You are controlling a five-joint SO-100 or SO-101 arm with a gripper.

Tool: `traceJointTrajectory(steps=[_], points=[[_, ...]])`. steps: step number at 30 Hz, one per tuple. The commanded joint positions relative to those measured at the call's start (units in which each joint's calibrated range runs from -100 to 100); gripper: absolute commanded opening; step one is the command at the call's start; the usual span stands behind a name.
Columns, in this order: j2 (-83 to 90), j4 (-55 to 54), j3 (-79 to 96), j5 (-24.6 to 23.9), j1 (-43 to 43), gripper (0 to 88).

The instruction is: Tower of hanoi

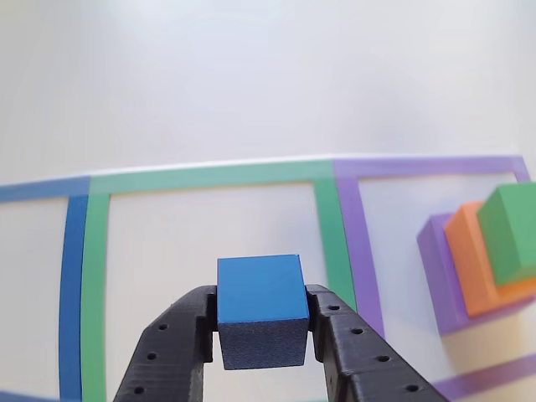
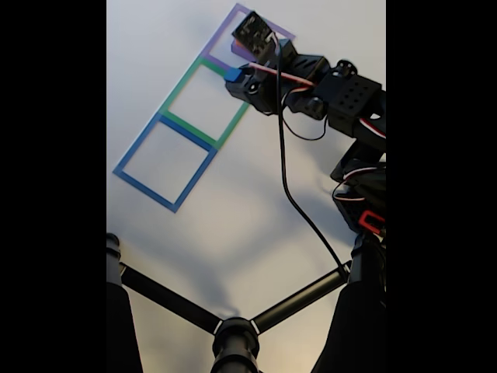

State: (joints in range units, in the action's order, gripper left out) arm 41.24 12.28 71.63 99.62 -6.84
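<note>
Black gripper [image 1: 261, 322] pinched the small blue cube [image 1: 260, 289] by its flat sides above the green tape square [image 1: 209, 176]; it looked light, rigid, slightly slick. Green block [image 1: 509, 230], orange block [image 1: 473, 260] and purple block [image 1: 440, 280] sat stacked at right.

From the fixed view, the gripper [image 2: 235, 78] held the cube [image 2: 231, 75] over the counter [image 2: 233, 217].

A plain white tabletop [image 1: 251, 75] spreads ahead of the jaws, smooth and evenly lit by soft, diffuse light with faint grey shading. Three tape square outlines lie on it in a row: a green outline [image 1: 209, 176] directly beyond and beneath the jaws, a blue outline [image 1: 74, 276] to their left and a purple outline [image 1: 352, 243] to their right, as the other view shows them. In the fixed view, a black tripod stand [image 2: 233, 330] sits well away from the jaws, casting pale shadows.
</note>
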Motion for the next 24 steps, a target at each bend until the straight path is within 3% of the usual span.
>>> traceJointTrajectory(steps=[1, 12, 24], points=[[-7.9, -24.38, 3.39, 0.38, 2.53, 2.5], [-32.66, -60.97, 9.84, 0.38, 4.29, 2.3], [-48.85, -76.34, 9.47, 0.38, 0.47, 2.5]])
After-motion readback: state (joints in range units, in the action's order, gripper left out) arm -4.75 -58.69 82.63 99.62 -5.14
